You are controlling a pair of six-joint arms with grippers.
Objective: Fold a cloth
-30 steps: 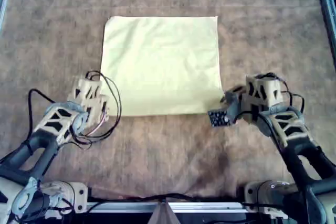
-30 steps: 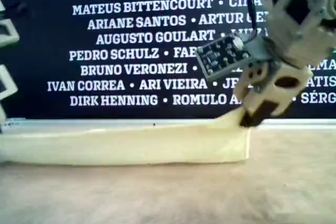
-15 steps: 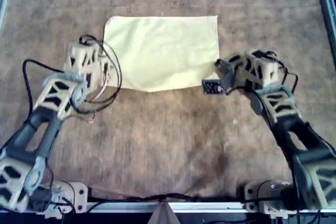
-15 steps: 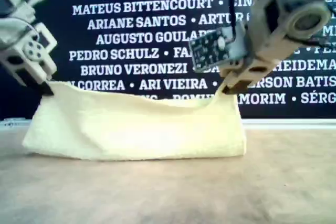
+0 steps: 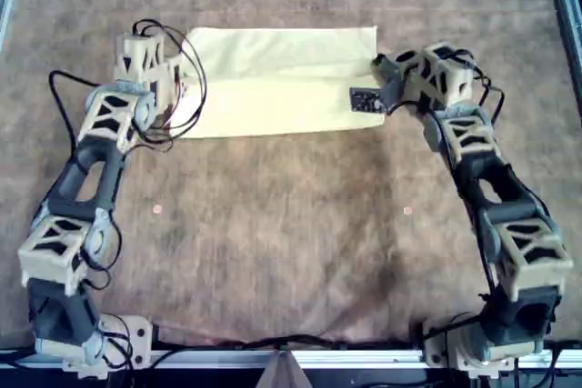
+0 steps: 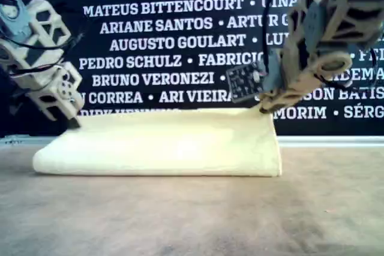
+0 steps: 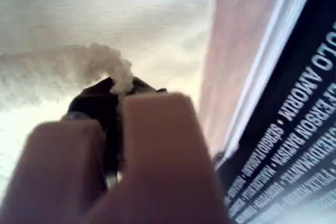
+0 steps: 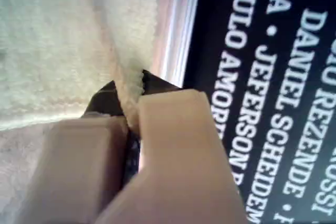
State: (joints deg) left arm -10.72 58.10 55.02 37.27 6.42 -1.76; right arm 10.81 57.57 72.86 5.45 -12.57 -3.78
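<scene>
Both end effectors carried the near edge toward the far edge.

The cloth (image 5: 277,79) lay in the upper middle of the overhead frame, long axis running side to side, its carried layer stopping just short of the far hem. The left end effector (image 5: 173,88) was clamped on the corner at the frame's left, the right end effector (image 5: 380,88) on the corner at the frame's right, equally near. The far edge lay just beyond them, toward the frame's top.

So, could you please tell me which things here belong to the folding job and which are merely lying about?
Job:
- cloth
- left gripper, shut on the cloth
- right gripper, shut on the cloth

Lying about:
- brown mat
- banner of names
</scene>
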